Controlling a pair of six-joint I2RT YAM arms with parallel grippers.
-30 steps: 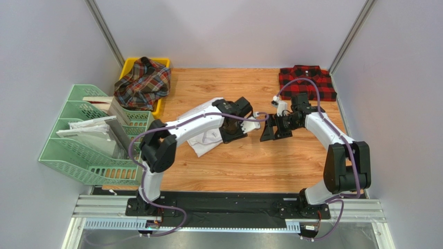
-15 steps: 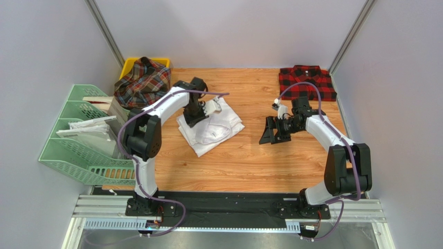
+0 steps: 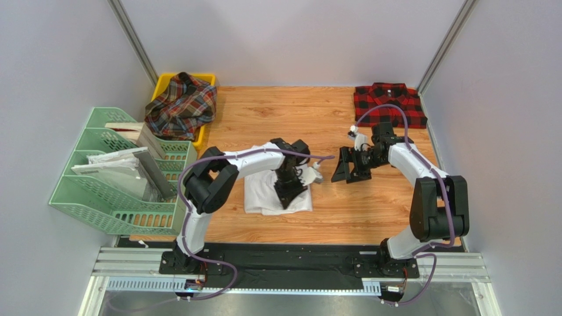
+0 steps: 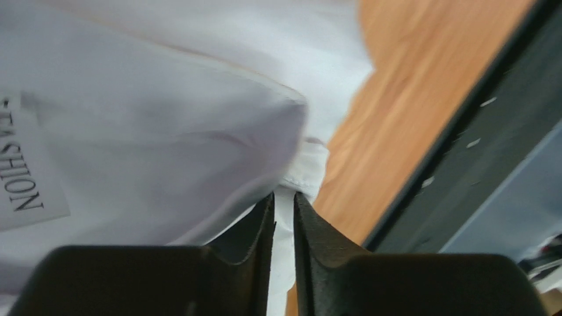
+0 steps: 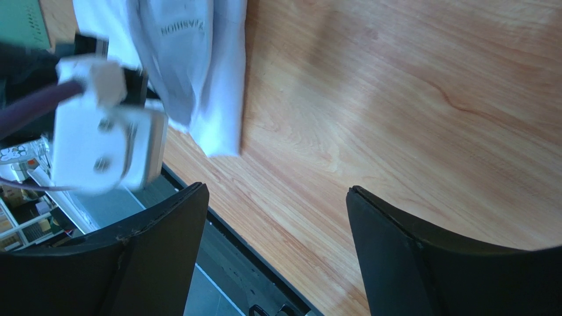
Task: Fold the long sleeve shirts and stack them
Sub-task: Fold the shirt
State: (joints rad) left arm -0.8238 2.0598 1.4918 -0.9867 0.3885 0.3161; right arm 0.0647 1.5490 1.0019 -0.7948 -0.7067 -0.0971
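We find the plain white collared cloth shirt (image 3: 260,197) lying on the wooden bench (image 3: 356,207).
The left gripper (image 4: 284,201) has its jaws clenched on the shirt's cloth beside a label (image 4: 26,171) reading "FASHION"; the right gripper (image 5: 277,191) has its jaws released, empty.

The left arm (image 3: 245,158) rises to a bent elbow and reaches its forearm rightward, wrist turned down. The left gripper (image 3: 289,191) points toward the near edge, its jaws drawn almost together on a thin fold of the white shirt (image 4: 165,125). The right arm (image 3: 414,168) stands up from its base and bends left, carrying the right gripper (image 3: 347,172) low beside the left wrist, jaws spread wide with nothing between them.
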